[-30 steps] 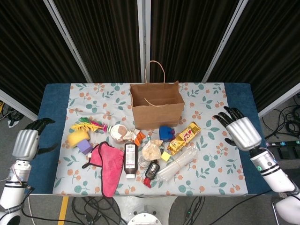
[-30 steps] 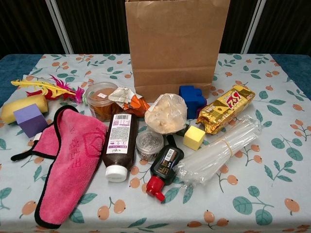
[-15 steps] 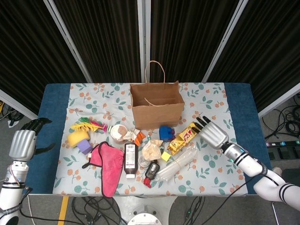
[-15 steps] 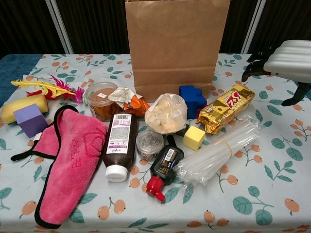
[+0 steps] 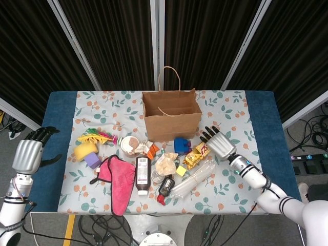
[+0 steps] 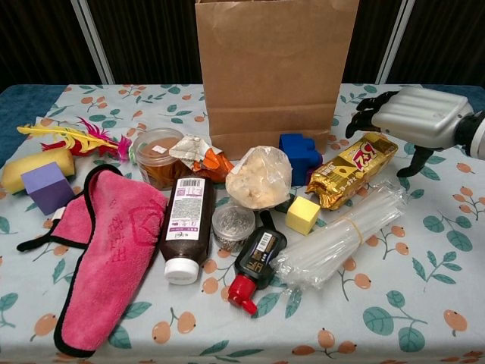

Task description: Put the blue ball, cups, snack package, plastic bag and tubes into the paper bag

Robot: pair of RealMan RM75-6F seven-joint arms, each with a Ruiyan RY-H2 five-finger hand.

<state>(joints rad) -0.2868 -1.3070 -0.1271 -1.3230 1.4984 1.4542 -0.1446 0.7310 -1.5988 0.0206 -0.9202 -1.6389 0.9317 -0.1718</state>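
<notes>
Now the right hand (image 5: pixel 219 143) has been brought in from the desk's right edge, where it was raised a second ago, and is poised just above the right end of the gold snack package (image 6: pixel 351 170). A first grasp on that package is suggested by this, though contact cannot be confirmed from either view. Nothing has been seen to go into the bag, so the task is judged barely begun.

The paper bag is stood upright and open at the back of the desk (image 5: pixel 231 187), and everything else is laid in front of it. Nearest its front right corner the blue ball (image 6: pixel 300 156) is found, with the snack package just to the right of that. Further forward from the bag, the clear tubes (image 6: pixel 341 236) are stretched out in a bundle. Directly before the bag's front face the crumpled plastic bag (image 6: pixel 258 177) is seen, and off the bag's front left corner a cup (image 6: pixel 156 158) is set.

The right hand is held palm down with fingers spread and curved, nothing gripped. The left hand (image 5: pixel 28 155) is kept far to the left of the bag, off the desk's edge, fingers loosely apart and empty.
</notes>
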